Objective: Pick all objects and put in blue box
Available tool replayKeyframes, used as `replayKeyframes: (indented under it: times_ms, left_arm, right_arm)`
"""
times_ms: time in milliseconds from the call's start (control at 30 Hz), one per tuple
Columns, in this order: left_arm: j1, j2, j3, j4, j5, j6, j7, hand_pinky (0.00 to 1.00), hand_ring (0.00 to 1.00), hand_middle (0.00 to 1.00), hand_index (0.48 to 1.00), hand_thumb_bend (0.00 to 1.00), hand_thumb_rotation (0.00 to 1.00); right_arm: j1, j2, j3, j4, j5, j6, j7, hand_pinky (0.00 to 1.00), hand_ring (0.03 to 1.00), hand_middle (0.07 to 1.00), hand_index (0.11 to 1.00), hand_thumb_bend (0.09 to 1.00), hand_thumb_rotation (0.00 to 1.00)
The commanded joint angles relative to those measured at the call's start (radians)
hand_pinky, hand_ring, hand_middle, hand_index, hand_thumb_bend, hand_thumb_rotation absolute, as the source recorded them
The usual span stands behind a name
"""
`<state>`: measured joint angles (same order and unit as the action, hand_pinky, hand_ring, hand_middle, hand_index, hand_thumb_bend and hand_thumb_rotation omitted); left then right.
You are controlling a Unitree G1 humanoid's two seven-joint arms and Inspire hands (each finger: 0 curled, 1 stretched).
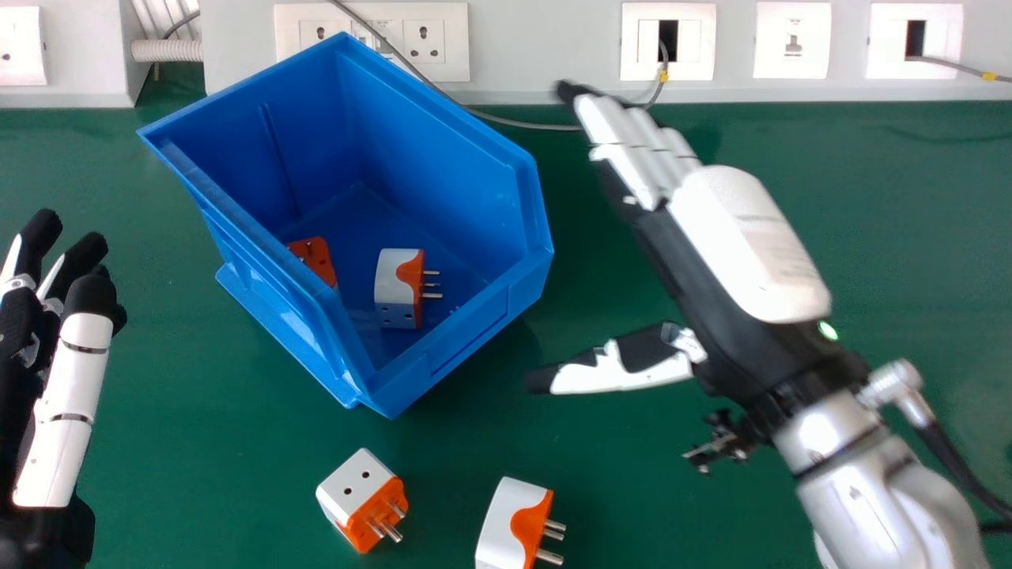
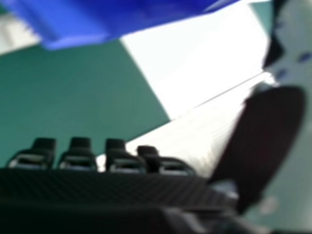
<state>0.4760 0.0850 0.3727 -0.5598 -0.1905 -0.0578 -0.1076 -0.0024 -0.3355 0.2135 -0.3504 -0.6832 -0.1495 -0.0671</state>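
A deep, open box of smooth, glossy blue plastic [image 1: 443,166], with angled walls and a ridged lip, sits on the dark green table [image 1: 261,466], left of centre in the upper part of the frame. Inside it, on its floor, lie a white-and-orange plug adapter [image 1: 398,288] with bare metal pins, and an orange adapter [image 1: 314,257] partly hidden by the near left wall. On the table at the lower centre are 2 more: a boxy adapter [image 1: 356,480] with round socket holes and metal pins, and a rounded adapter [image 1: 504,525] cut by the bottom edge. The right robot hand [image 1: 715,237], hard white shells over black, hangs right of the box, fingers straight, thumb well apart, holding nothing. The left robot hand [image 1: 63,403] is at the left edge, fingers relaxed and empty.
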Motion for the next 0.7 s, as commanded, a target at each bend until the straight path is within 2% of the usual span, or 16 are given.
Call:
replayKeyframes:
  times_ms: [0, 33, 67, 300, 467, 667]
  left_arm:
    - [0.006, -0.002, 0.002, -0.028, 0.023, -0.004, 0.017, 0.9, 0.93, 0.92, 0.949, 0.52, 0.73]
    - [0.007, -0.002, 0.001, -0.028, 0.025, -0.002, 0.02, 0.9, 0.93, 0.92, 0.949, 0.52, 0.73]
    - [0.009, -0.003, -0.001, -0.029, 0.025, 0.0, 0.021, 0.89, 0.92, 0.91, 0.939, 0.51, 0.73]
    - [0.011, 0.0, -0.009, -0.031, 0.023, 0.001, 0.023, 0.88, 0.91, 0.89, 0.927, 0.47, 0.72]
    - [0.003, 0.002, -0.01, -0.016, 0.02, -0.01, 0.02, 0.88, 0.91, 0.89, 0.92, 0.46, 0.72]
    - [0.005, -0.012, -0.023, -0.003, 0.02, -0.027, 0.02, 0.88, 0.91, 0.89, 0.917, 0.47, 0.72]
  right_arm:
    - [0.031, -0.009, -0.023, -0.015, -0.015, -0.041, -0.04, 1.0, 1.0, 1.0, 0.995, 0.777, 0.37]
    - [0.047, -0.016, -0.027, -0.008, -0.017, -0.049, -0.042, 1.0, 1.0, 1.0, 0.995, 0.777, 0.37]
    - [0.066, -0.024, -0.031, -0.003, -0.016, -0.056, -0.04, 0.96, 1.0, 1.0, 0.991, 0.776, 0.44]
    - [0.162, -0.033, -0.037, -0.017, -0.008, -0.035, 0.009, 0.87, 1.0, 0.999, 0.954, 0.776, 0.55]
    - [0.216, -0.009, -0.023, -0.019, -0.007, -0.001, 0.04, 0.86, 0.998, 0.998, 0.948, 0.775, 0.56]
    - [0.286, 0.023, 0.011, -0.011, -0.025, 0.008, 0.029, 0.85, 0.986, 0.985, 0.937, 0.782, 0.55]
